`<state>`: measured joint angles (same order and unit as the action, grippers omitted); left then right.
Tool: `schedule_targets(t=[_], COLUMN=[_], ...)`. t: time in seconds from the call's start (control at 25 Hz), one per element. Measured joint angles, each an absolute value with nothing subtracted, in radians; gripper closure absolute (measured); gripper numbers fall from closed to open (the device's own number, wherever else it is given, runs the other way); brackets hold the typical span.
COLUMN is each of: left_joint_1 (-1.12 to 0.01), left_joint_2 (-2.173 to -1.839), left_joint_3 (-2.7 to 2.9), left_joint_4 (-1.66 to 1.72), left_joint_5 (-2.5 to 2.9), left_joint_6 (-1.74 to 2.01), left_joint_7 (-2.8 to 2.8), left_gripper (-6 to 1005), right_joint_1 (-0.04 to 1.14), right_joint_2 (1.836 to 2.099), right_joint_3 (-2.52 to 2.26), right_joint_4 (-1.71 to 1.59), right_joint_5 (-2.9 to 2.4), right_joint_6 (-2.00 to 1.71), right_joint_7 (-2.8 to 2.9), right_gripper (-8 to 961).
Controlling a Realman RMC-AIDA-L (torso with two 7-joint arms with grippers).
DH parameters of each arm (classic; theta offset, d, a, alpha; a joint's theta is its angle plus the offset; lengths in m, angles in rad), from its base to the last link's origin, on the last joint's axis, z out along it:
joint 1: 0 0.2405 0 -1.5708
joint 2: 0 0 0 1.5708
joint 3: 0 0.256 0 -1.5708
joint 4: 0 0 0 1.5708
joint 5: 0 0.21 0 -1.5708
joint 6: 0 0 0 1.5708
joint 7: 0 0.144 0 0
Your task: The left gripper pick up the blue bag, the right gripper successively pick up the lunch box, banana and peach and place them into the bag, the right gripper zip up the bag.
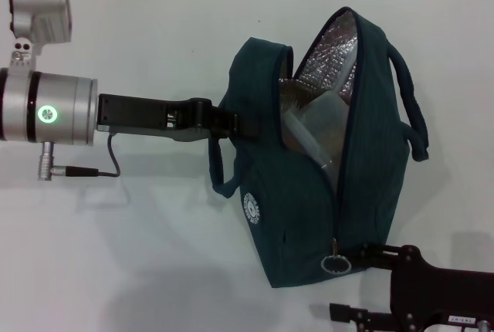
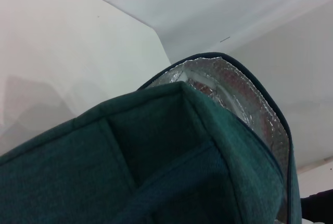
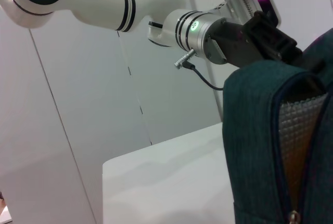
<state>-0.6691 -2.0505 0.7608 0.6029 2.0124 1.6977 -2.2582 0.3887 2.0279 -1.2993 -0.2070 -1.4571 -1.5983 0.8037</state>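
We see the bag (image 1: pixel 309 193) standing upright on the white table (image 1: pixel 139 255), its zipper undone from the top down to near its base, so the silver lining (image 1: pixel 332 54) shows through the long gap. Inside, a clear box (image 1: pixel 309 127) leans tilted against the lining; we cannot make out any banana or peach in there. The ring pull (image 1: pixel 336 264) hangs at the low end of the zipper, and the round white logo (image 1: pixel 250 207) faces our left.

The left gripper (image 1: pixel 231 122) reaches in level from the left and is clenched on the bag's near edge, by the handle (image 1: pixel 220 170) that loops down beneath it. The left wrist view looks along the teal fabric toward the open mouth and its foil.

The right gripper (image 1: pixel 363 253) sits low at the bag's base, its black finger (image 1: pixel 378 253) pointing at the ring pull and just beside it; this claw is open, not clenched. The right wrist view shows the zipper's lower end close by, with the left arm (image 3: pixel 104 5) beyond.
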Motion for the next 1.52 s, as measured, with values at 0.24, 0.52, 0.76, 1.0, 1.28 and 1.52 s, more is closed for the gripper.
schedule_targets(t=[0.24, 0.52, 0.76, 1.0, 1.28, 1.52], left_joint_1=[-0.669, -0.672, -0.672, -0.666, -0.657, -0.655], left_joint_2=[-2.051, -2.051, -2.051, -2.051, -2.048, -2.048], left_joint_3=[0.761, 0.761, 0.761, 0.761, 0.761, 0.761], left_joint_4=[0.603, 0.603, 0.603, 0.603, 0.603, 0.603], left_joint_5=[2.014, 2.013, 2.014, 2.014, 2.012, 2.011], left_joint_6=[1.698, 1.7, 1.702, 1.702, 1.701, 1.701], left_joint_7=[-2.258, -2.251, -2.245, -2.24, -2.238, -2.238], left_gripper=[965, 965, 965, 965, 965, 966], right_joint_1=[0.389, 0.398, 0.403, 0.403, 0.356, 0.318], right_joint_2=[2.028, 2.028, 2.028, 2.028, 2.022, 2.014], right_joint_3=[-1.299, -1.301, -1.312, -1.315, -1.307, -1.299], right_joint_4=[-0.208, -0.209, -0.209, -0.209, -0.209, -0.208], right_joint_5=[-1.446, -1.434, -1.412, -1.409, -1.347, -1.301], right_joint_6=[-1.592, -1.577, -1.56, -1.56, -1.623, -1.658], right_joint_7=[0.804, 0.813, 0.829, 0.83, 0.821, 0.819], right_gripper=[242, 571, 794, 948, 948, 948])
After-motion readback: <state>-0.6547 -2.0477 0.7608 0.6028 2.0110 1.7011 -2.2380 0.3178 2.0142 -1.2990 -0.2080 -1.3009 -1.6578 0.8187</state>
